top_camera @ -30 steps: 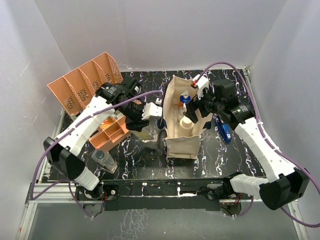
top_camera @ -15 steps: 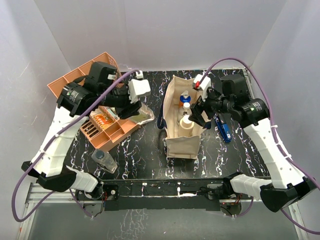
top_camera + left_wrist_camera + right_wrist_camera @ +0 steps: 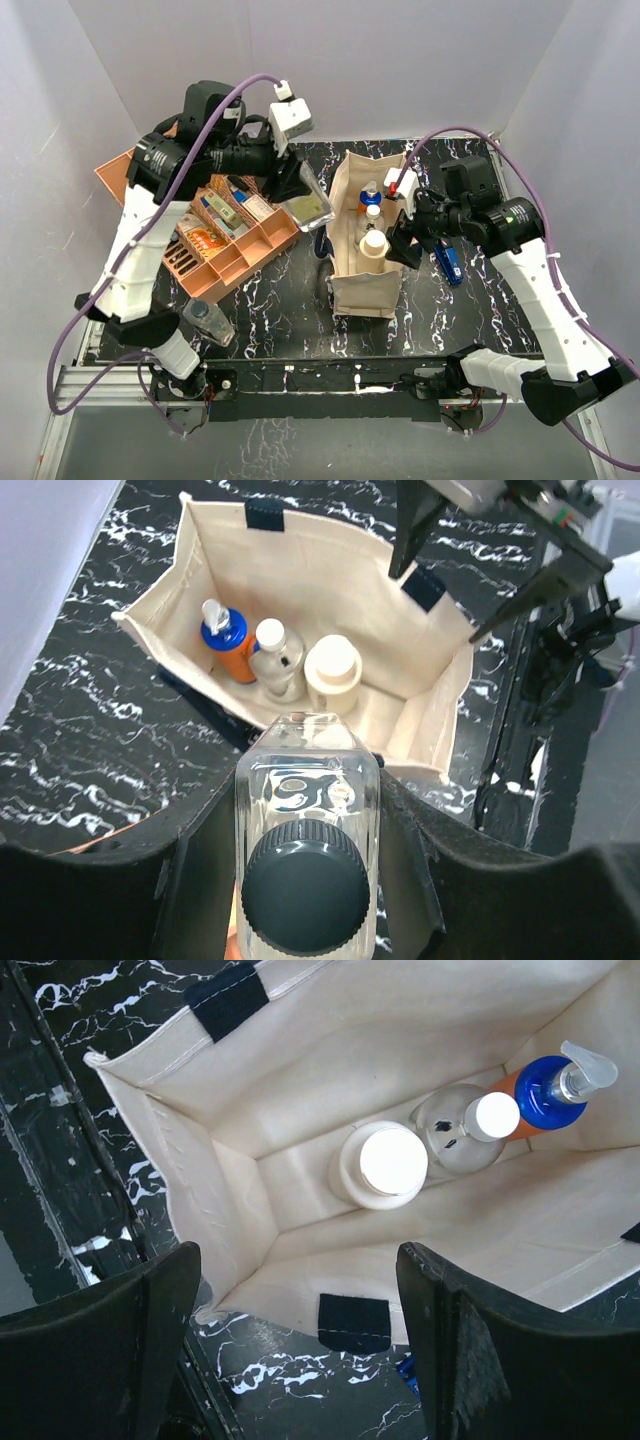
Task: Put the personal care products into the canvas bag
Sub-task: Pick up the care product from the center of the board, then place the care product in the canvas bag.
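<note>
Left wrist shows left fingers [image 3: 200,880] clamping dark-capped bottle [image 3: 307,840]; right wrist, right fingers [image 3: 100,1360] apart over canvas bag [image 3: 250,1110].

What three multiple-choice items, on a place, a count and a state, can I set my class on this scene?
1. Where is the tray relative to the bag?
A. left of it
B. right of it
C. inside it

2. How many things stand in the bag?
A. one
B. three
C. five

3. What state is the left gripper in?
A. open and empty
B. shut on a dark-capped bottle
C. out of view

Answers:
1 A: the top view shows the tray left of the bag.
2 B: a pump bottle, a white-capped bottle and a cream jar stand inside.
3 B: its fingers clamp the bottle's sides.
</note>
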{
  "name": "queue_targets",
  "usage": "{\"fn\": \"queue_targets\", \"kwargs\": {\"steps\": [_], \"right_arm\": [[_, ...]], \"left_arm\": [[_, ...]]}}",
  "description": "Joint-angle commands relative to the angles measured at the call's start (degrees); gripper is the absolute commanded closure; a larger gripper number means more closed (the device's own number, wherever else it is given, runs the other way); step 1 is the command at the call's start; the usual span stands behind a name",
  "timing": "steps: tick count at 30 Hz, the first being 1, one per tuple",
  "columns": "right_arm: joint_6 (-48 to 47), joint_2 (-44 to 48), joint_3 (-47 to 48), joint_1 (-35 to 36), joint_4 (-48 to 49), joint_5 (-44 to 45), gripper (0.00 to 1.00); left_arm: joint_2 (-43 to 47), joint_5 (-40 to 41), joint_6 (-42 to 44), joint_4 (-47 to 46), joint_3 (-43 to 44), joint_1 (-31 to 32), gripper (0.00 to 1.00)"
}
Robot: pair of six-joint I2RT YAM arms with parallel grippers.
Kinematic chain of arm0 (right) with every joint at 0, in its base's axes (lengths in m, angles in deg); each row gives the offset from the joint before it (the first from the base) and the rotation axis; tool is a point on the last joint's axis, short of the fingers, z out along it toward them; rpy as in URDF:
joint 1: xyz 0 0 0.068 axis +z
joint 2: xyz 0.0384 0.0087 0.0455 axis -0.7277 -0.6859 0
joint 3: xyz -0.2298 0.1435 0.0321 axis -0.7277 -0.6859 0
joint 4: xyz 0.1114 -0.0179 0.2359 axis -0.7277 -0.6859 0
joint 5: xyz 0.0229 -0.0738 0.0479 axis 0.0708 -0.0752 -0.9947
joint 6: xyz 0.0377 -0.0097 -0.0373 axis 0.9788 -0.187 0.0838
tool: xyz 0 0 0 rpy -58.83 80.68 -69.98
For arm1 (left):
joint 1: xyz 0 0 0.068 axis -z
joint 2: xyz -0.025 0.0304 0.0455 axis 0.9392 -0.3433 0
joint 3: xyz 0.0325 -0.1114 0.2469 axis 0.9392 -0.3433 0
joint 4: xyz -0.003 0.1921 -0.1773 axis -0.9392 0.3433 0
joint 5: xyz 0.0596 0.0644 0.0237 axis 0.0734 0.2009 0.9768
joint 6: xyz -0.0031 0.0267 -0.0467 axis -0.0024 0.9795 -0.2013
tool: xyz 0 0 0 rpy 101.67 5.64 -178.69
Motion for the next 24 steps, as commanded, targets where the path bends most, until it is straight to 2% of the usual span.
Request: {"fn": "queue_targets", "kwargs": {"steps": [1, 7, 13, 20, 24], "right_arm": [[-2.96, 2.43, 1.06, 0.47, -1.30, -2.06, 0.19], [-4.90, 6.01, -1.74, 0.63, -2.03, -3.98, 0.21], [-5.26, 8.07, -6.87, 0.84, 0.36, -5.70, 0.23], [-7.60, 8.60, -11.70, 2.01, 3.26, -5.07, 0.26], [-7.71, 9.30, -14.30, 2.63, 5.09, -5.26, 0.32]], "left_arm": [[-1.59, -6.46, -6.63, -10.54, 6.49, -0.12, 1.00], [-5.67, -9.40, -11.20, -15.31, 9.27, 0.62, 1.00], [-8.26, -10.08, -11.54, -16.53, 9.24, 4.69, 1.00], [-9.90, -10.96, -13.06, -17.48, 7.04, 7.15, 1.00], [-9.85, -12.10, -13.60, -17.95, 4.35, 7.52, 1.00]]}}
